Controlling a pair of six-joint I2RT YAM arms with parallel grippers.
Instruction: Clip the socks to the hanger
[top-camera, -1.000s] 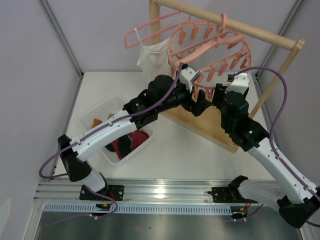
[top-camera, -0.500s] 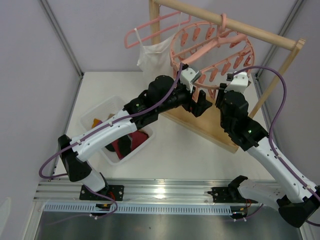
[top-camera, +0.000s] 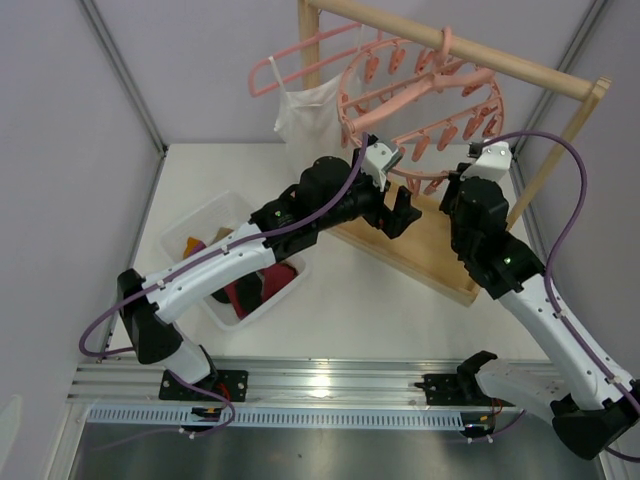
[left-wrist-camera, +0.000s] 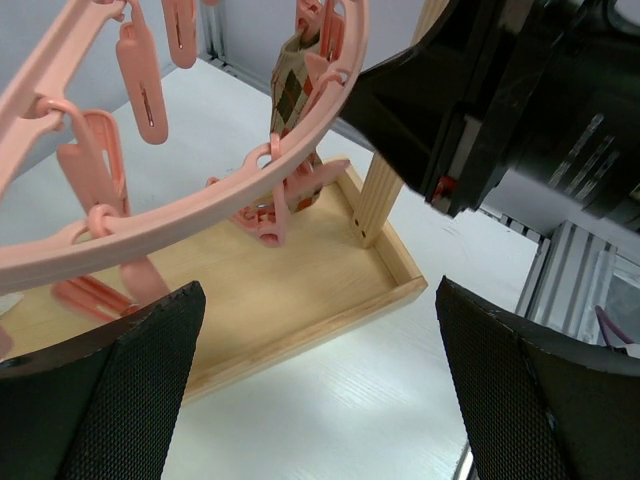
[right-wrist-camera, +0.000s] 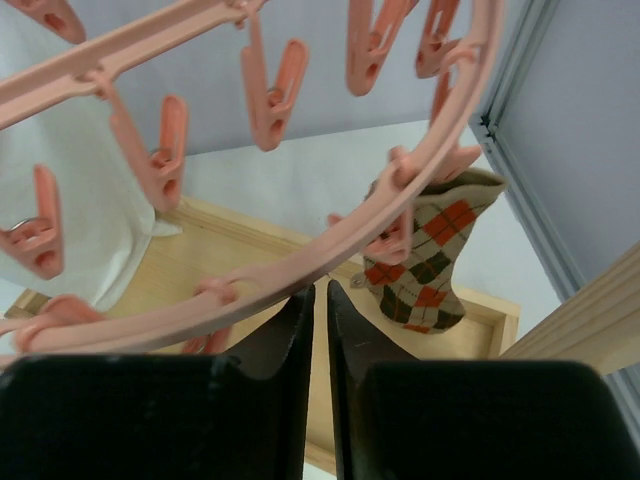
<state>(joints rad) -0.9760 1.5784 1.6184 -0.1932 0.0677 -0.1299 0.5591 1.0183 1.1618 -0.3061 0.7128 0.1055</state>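
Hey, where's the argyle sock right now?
In the right wrist view the argyle sock hangs right of centre from the outer ring of the round pink hanger, above the wooden tray.

walls (top-camera: 60, 100): pale lilac | table (top-camera: 380, 310): white | rack (top-camera: 520, 68): light wood

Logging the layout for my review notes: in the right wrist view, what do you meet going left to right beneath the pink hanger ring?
white camisole → right gripper → argyle sock → wooden post
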